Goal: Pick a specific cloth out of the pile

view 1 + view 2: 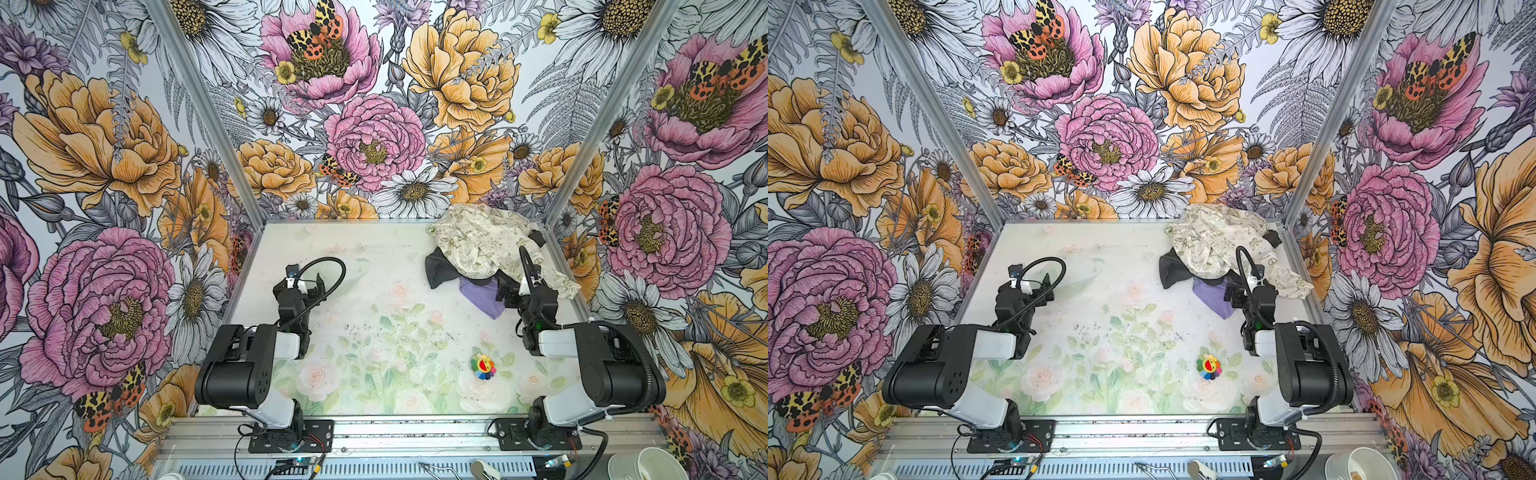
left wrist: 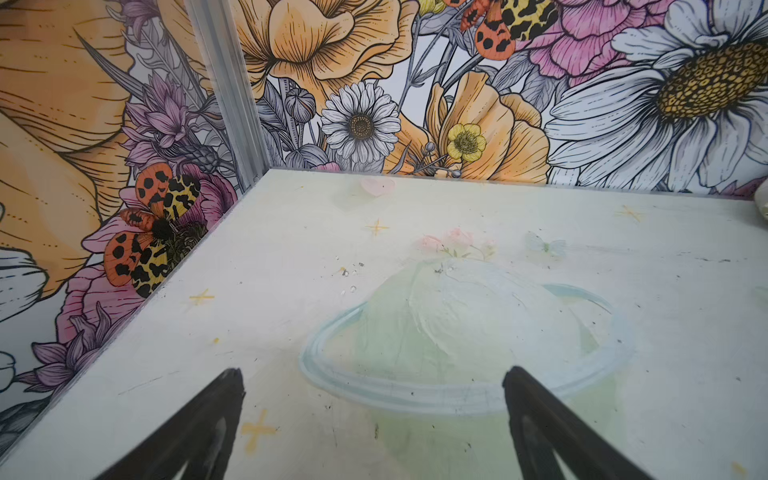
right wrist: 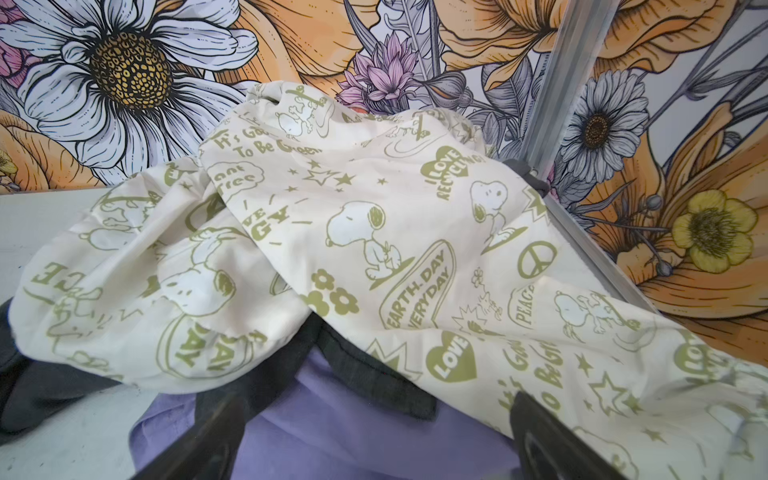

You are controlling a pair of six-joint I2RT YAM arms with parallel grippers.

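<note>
Cloth [image 1: 482, 297]: lavender, at the near edge of the pile [image 1: 486, 245], far right on the tabletop [image 1: 374, 266]. Most of it is tucked under the black cloth [image 1: 442, 268] and the cream cloth [image 1: 482, 237]. Your right pincer [image 3: 374, 399] stands wide open just over the exposed lavender and grips nothing. Your left pincer [image 2: 372, 374] is also spread wide and empty, over bare tabletop, well apart from the pile.

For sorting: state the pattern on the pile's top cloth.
Cream cloth with olive-green Snoopy prints; best in right wrist view.
</note>
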